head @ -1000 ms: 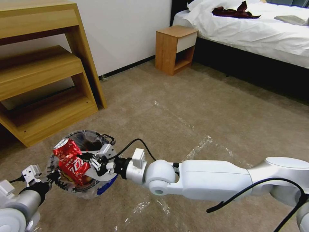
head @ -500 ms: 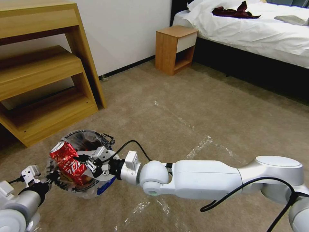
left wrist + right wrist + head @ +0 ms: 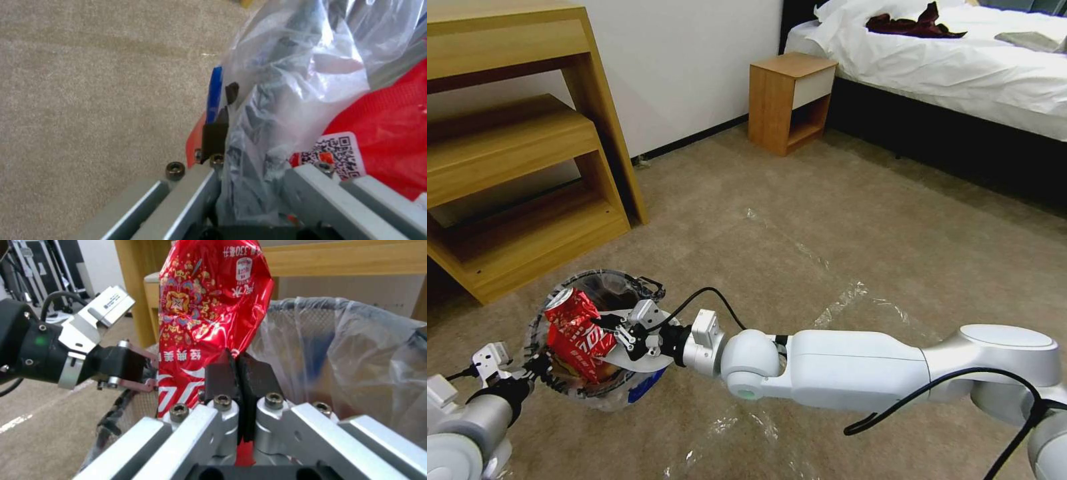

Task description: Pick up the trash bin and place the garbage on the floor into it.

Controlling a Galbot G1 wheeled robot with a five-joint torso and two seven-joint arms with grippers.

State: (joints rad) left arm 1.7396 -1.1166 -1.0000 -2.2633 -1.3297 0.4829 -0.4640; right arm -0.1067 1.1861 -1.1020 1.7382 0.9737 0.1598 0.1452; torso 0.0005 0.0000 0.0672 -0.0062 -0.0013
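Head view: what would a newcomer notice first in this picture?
The crushed red can stands out first, pinched by the right end effector over the open mouth of the trash bin. The left end effector clamps the bin's near rim with its clear plastic liner, at the lower left. Behind lie beige carpet and a white bed.

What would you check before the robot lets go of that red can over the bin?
1. Right gripper shut on the crushed red can: ok.
2. Can over the trash bin opening: ok.
3. Left gripper pinching the bin's rim and bag: ok.
4. Plastic liner open, not blocking the mouth: ok.
5. Room left inside the bin: cannot tell.
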